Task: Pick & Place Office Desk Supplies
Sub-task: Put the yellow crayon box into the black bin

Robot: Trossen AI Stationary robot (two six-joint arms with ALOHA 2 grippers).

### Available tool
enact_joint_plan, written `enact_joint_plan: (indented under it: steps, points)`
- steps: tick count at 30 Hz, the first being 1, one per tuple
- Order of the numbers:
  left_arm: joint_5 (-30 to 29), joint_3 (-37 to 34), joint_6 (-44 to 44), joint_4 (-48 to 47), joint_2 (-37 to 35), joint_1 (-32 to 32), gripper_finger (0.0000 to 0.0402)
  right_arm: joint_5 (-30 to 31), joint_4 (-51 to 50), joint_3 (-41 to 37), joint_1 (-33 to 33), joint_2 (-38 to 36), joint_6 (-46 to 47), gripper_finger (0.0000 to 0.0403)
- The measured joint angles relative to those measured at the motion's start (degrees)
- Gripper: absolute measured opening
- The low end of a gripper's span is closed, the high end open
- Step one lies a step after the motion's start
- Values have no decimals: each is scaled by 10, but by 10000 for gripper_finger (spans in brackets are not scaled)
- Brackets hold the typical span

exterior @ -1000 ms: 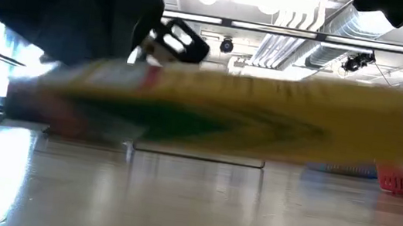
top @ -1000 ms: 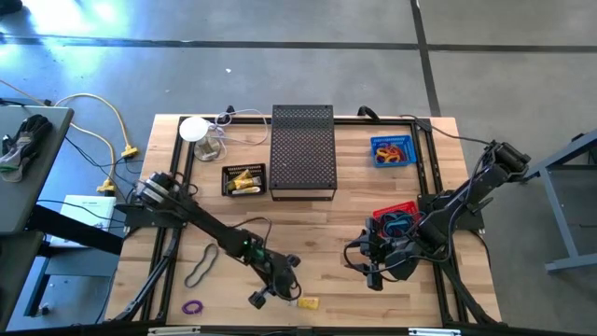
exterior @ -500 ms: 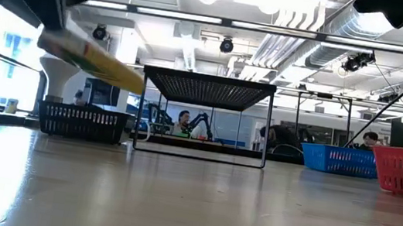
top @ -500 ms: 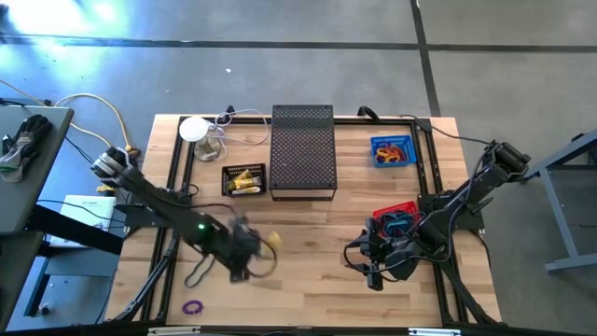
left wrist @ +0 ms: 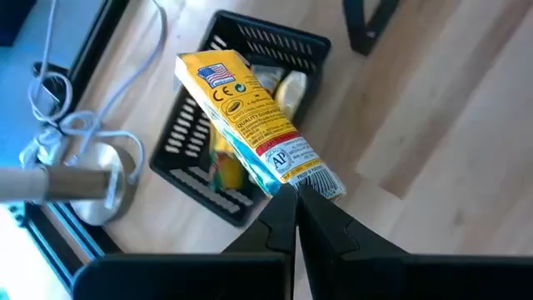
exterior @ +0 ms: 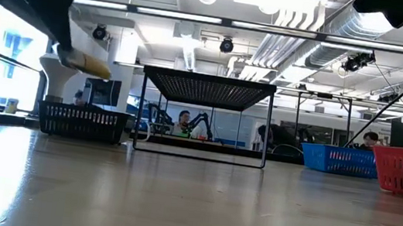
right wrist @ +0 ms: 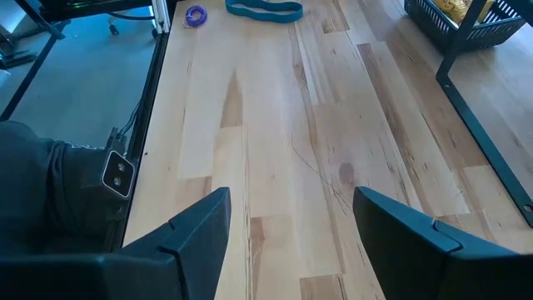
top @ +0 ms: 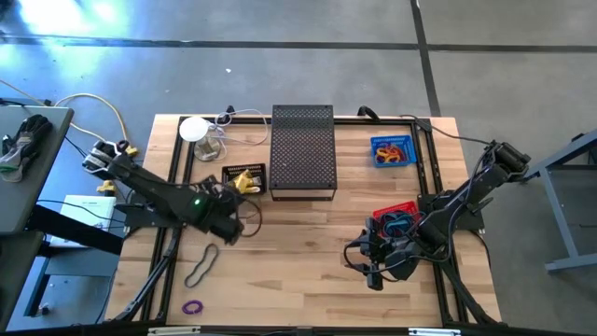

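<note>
Two arms over the wooden table (top: 308, 243). Left gripper (left wrist: 293, 193) raised above the black basket (top: 244, 179), at about ten o'clock from the table's middle; fingers (left wrist: 279, 221) pressed together on one end of a yellow crayon box (left wrist: 254, 125), box hanging tilted over the basket's open top, not yet inside. More yellow pieces (top: 244, 182) lying in that basket. In the low view, same box (exterior: 83, 61) seen aloft, slanted, above the basket (exterior: 82, 122) and clear of the tabletop.

Right gripper (right wrist: 287, 221) parked well above the table at about four o'clock, just beside the red basket (top: 396, 217); fingers (right wrist: 204, 225) spread wide, nothing between them, bare table beneath.

Large dark rubber band (top: 201, 266) flat on the table at about eight o'clock, near the left arm's forearm. Small purple band (top: 192, 306) farther toward seven o'clock, close to the table's near edge. Both bands also visible far off in the right wrist view (right wrist: 265, 10), (right wrist: 196, 14).

Black mesh stand (top: 302, 149) at twelve o'clock, just beside the black basket. Blue basket (top: 392, 151) at two o'clock holding red and orange loops (top: 395, 149).
</note>
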Motion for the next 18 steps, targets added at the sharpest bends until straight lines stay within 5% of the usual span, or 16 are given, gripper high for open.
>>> enact_joint_plan:
  steps: [9,18]
  points:
    - [24,-3,236,4,0,137,1,0,0,0,0,0,-1,243]
    - [74,-7,310,10,1,202,1,0,0,0,0,0,-2,243]
